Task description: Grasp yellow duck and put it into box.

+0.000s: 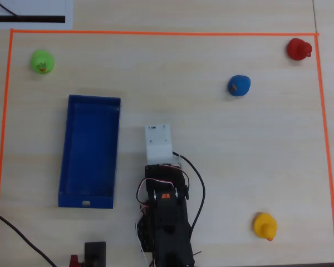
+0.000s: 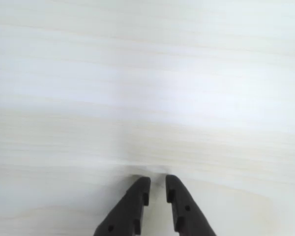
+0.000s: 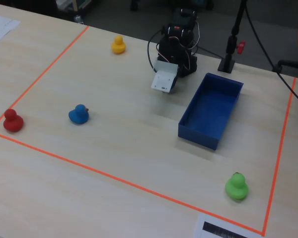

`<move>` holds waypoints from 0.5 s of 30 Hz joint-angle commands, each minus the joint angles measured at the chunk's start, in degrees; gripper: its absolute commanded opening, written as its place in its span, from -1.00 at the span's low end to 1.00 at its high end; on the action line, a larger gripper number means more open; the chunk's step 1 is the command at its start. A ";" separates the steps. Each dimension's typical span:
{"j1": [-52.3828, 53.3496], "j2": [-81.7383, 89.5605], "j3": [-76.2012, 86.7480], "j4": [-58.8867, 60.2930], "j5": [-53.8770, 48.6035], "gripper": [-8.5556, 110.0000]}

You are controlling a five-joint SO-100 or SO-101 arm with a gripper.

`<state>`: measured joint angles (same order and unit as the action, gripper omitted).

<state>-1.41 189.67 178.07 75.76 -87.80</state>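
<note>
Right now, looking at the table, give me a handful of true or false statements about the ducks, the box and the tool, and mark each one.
1. The yellow duck lies inside the blue box. False: it sits on the bare table, far from the box, which is empty.
2. The tool holds nothing. True: in the wrist view only bare table lies ahead of its nearly closed tips.
3. Four ducks are in view. True: yellow, green duck, blue duck, red duck.
4. The green duck touches the box. False: they are apart.
5. In the overhead view, the red duck sits near the top right corner of the orange tape line. True.
</note>
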 commanded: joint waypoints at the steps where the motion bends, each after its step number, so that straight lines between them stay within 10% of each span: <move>1: 1.14 0.09 0.18 0.79 0.44 -0.84; 15: 0.70 0.09 0.18 -0.35 7.38 -0.85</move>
<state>0.26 189.67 178.07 75.76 -85.69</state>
